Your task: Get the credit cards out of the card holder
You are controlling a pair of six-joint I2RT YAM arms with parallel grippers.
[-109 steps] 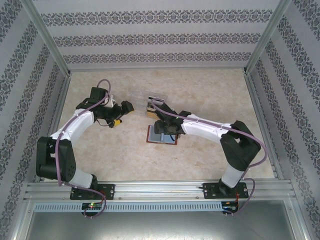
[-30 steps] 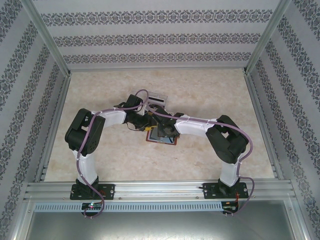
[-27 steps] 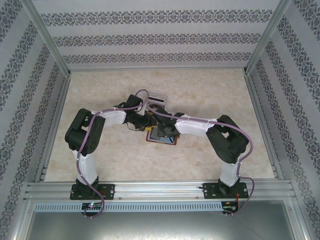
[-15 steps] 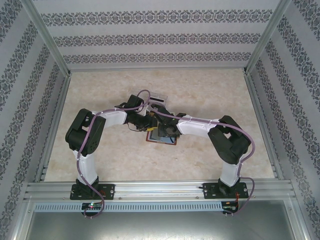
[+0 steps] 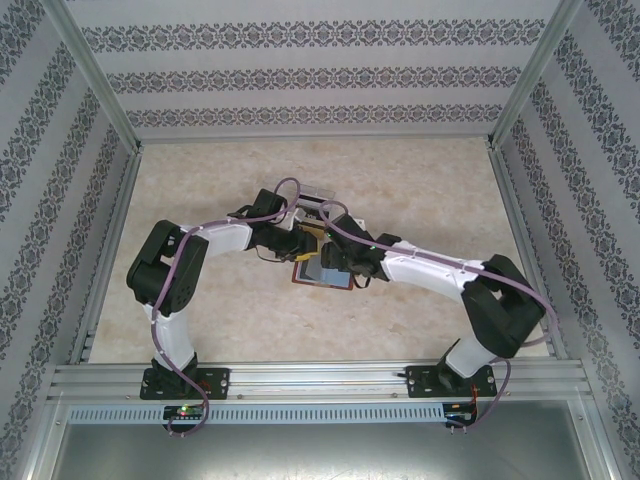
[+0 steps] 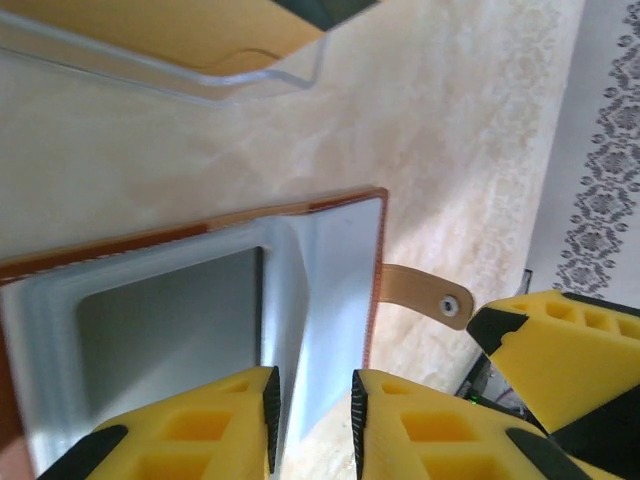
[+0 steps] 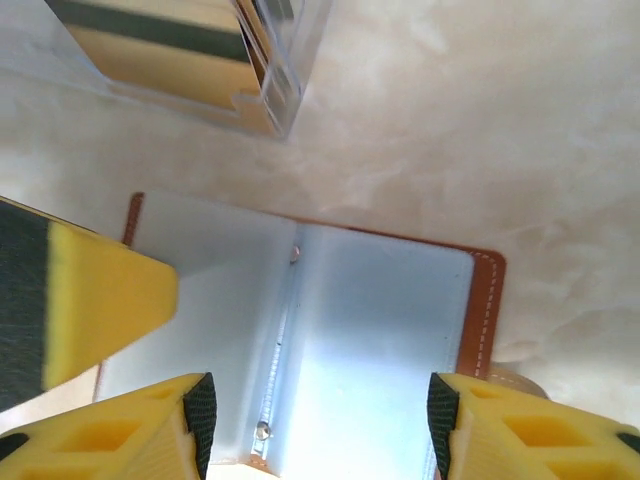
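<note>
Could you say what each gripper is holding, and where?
The left gripper seems to pinch an inner sleeve edge of the card holder; right gripper is open, holding nothing.

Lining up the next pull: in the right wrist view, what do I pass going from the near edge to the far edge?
Right gripper, yellow jaws apart → open brown leather card holder with grey plastic sleeves → bare marbled beige table → clear plastic tray holding a gold card.
</note>
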